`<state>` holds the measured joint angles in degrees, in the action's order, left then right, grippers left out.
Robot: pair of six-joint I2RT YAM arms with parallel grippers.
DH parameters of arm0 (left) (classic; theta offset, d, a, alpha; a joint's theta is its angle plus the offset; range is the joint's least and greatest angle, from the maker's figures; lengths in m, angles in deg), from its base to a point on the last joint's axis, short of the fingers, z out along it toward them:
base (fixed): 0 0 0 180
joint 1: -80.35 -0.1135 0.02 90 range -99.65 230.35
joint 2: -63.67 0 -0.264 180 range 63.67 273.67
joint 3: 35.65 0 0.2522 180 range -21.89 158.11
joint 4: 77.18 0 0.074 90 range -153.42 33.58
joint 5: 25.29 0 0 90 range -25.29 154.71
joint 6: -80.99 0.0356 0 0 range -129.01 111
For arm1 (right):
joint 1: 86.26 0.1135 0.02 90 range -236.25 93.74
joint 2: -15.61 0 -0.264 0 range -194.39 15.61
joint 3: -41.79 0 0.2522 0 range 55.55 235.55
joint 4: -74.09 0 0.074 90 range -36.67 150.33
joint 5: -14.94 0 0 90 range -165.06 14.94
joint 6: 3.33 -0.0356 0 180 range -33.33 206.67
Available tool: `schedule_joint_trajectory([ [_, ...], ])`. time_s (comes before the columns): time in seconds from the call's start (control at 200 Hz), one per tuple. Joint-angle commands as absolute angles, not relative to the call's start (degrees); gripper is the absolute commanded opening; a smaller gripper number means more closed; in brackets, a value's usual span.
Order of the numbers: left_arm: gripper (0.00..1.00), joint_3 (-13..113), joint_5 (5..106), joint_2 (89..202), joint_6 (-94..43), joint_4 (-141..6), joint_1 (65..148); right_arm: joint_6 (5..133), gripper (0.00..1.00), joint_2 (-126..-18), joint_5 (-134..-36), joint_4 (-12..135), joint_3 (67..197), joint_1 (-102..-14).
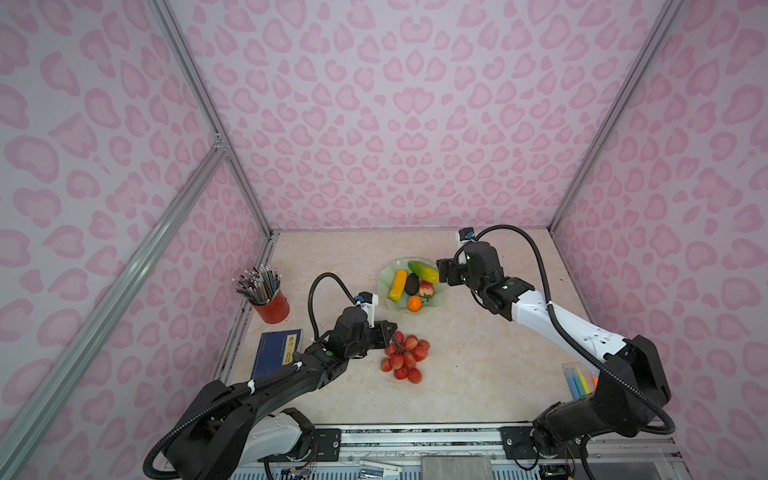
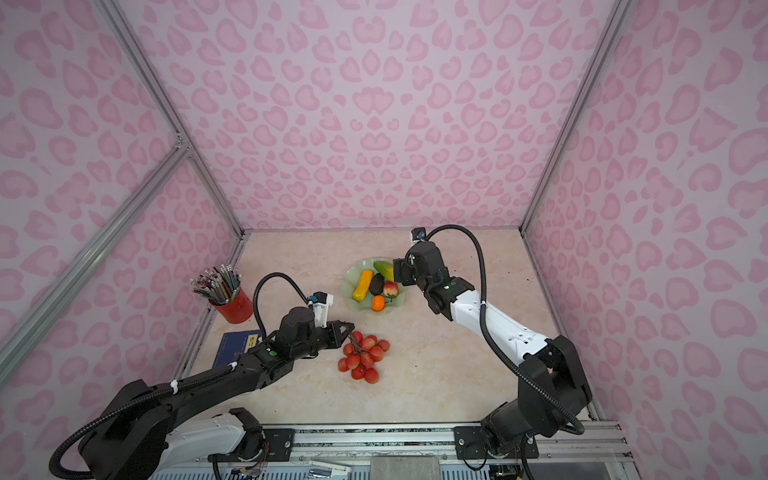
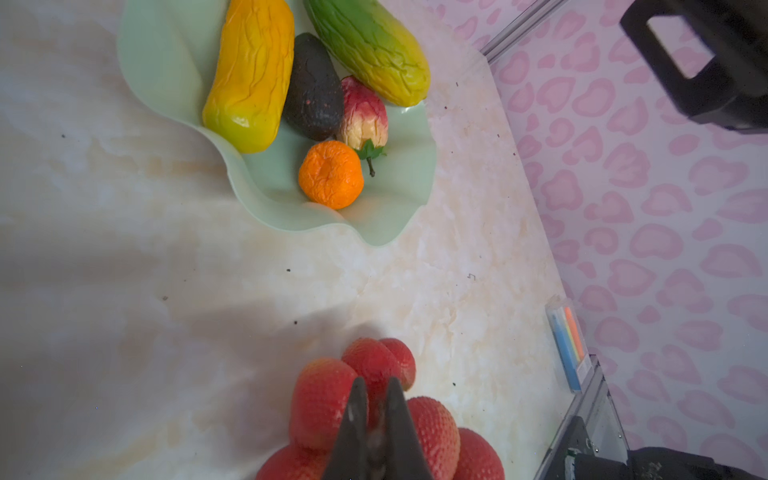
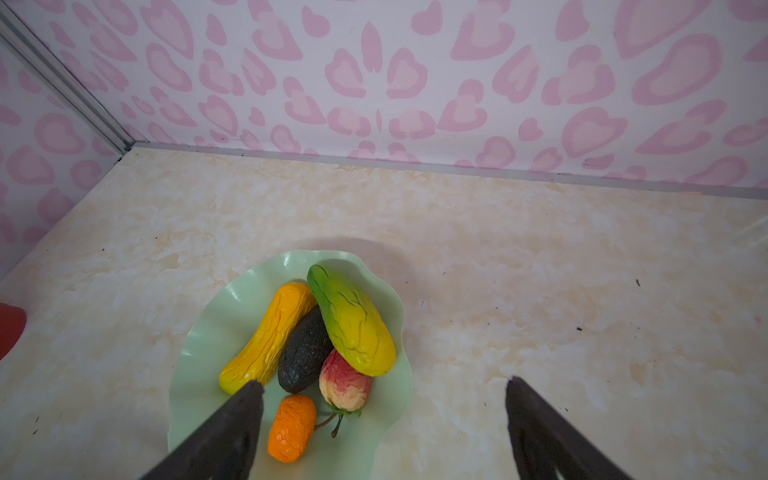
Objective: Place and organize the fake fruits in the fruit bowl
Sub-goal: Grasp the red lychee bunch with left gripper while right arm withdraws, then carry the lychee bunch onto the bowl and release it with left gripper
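Observation:
The mint-green fruit bowl (image 1: 385, 277) (image 4: 199, 332) holds a green-yellow oblong (image 1: 424, 272), a yellow-orange gourd (image 1: 397, 284), a dark avocado (image 3: 313, 87), a strawberry (image 3: 363, 112) and a small orange (image 1: 414, 304). The red berry bunch (image 1: 405, 357) (image 3: 320, 399) lies on the table in front of the bowl. My left gripper (image 1: 392, 331) (image 3: 376, 380) is shut at the bunch's near top, its fingers pinched together over the brown stem among the berries. My right gripper (image 1: 441, 272) (image 4: 384, 382) hovers open at the bowl's right rim, holding nothing.
A red cup of pencils (image 1: 272, 307) stands at the left edge, with a blue book (image 1: 276, 353) in front of it under my left arm. A clear marker pack (image 1: 577, 380) lies at the right edge. Patterned walls close in three sides.

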<state>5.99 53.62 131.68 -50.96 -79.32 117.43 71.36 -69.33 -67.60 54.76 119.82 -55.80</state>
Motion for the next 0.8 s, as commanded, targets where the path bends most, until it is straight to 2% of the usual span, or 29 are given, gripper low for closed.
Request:
schedule_joint_trajectory([
  [0.0,0.04,7.9,52.4,130.0,-51.5,-80.4,117.3,69.8,0.9,-68.0,-67.8,55.9,117.7,-56.6],
  [0.195,0.04,13.7,50.8,127.4,-48.6,-79.7,117.3,67.2,0.92,-64.2,-69.2,57.3,113.1,-59.5],
  [0.335,0.04,20.7,50.5,129.7,-43.2,-79.3,117.0,66.0,0.94,-60.7,-70.7,57.8,109.4,-62.0],
  [0.535,0.04,30.4,48.1,138.7,-39.0,-81.9,113.4,64.4,0.98,-54.5,-72.4,58.0,104.5,-65.9],
  [0.795,0.04,38.8,39.9,154.3,-41.3,-88.3,108.6,64.1,0.98,-48.0,-71.5,57.5,100.1,-70.4],
])
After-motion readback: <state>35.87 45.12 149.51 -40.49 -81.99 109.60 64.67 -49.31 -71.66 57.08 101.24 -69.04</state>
